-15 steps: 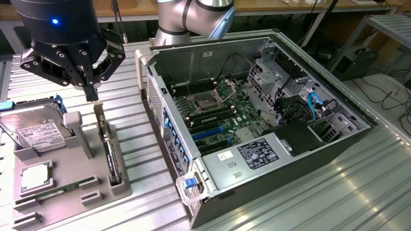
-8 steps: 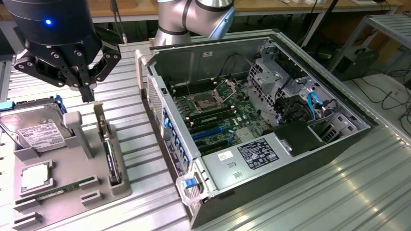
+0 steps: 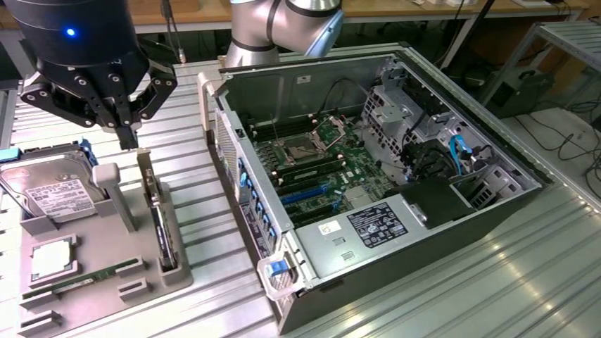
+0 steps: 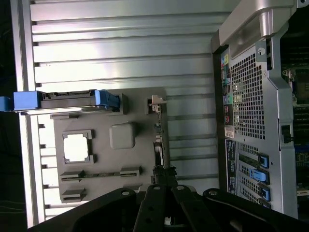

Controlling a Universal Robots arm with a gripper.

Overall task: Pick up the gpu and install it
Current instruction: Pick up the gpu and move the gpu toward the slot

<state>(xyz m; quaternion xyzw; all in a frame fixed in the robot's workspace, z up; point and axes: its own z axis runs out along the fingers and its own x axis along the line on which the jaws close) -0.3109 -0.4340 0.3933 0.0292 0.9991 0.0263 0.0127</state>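
The gpu (image 3: 157, 215) stands on its long edge in a slot of the grey holder tray (image 3: 117, 243), seen as a thin dark card. In the wrist view the gpu (image 4: 159, 140) runs edge-on away from the fingers, its silver bracket (image 4: 155, 102) at the far end. My gripper (image 3: 129, 137) hangs well above the card, fingers pressed together and shut with nothing between them. The fingertips (image 4: 161, 172) sit high over the card's top edge; they do not touch it.
On the tray also lie a silver hard drive (image 3: 47, 186), a CPU (image 3: 52, 257) and a RAM stick (image 3: 84, 278). The open computer case (image 3: 488, 211) lies at the exterior view's right, motherboard with blue slots (image 3: 305, 193) exposed. Ribbed metal table (image 3: 469, 296) all around.
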